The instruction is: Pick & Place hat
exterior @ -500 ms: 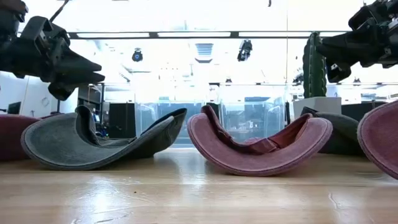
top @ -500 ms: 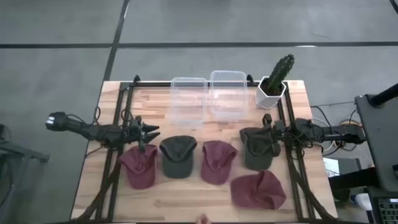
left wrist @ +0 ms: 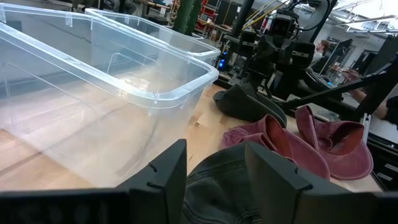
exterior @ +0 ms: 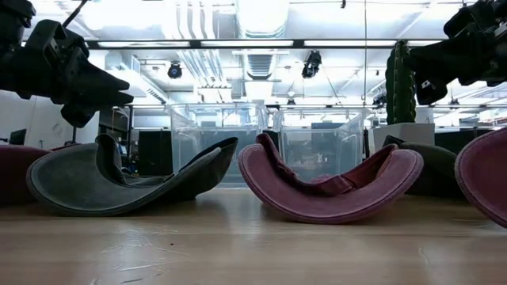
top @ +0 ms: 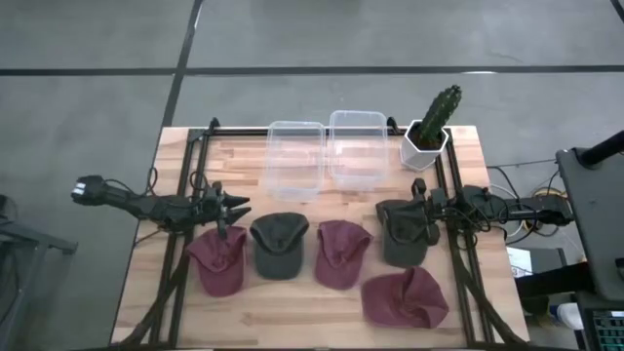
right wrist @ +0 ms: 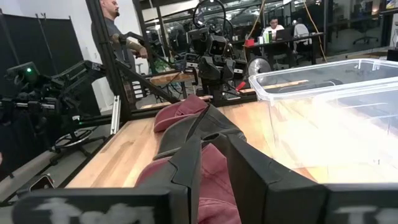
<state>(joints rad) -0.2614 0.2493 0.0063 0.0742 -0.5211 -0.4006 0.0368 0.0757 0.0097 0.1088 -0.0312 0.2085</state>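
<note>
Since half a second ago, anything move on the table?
No visible change. Left hand hovers open above the left maroon hat, right hand open over the green hat by the cactus. All five hats, both clear bins and the cactus sit as before.

Grey floor (top: 88,58) — bright ceiling lights (exterior: 261,12), exposed ducts.
</note>
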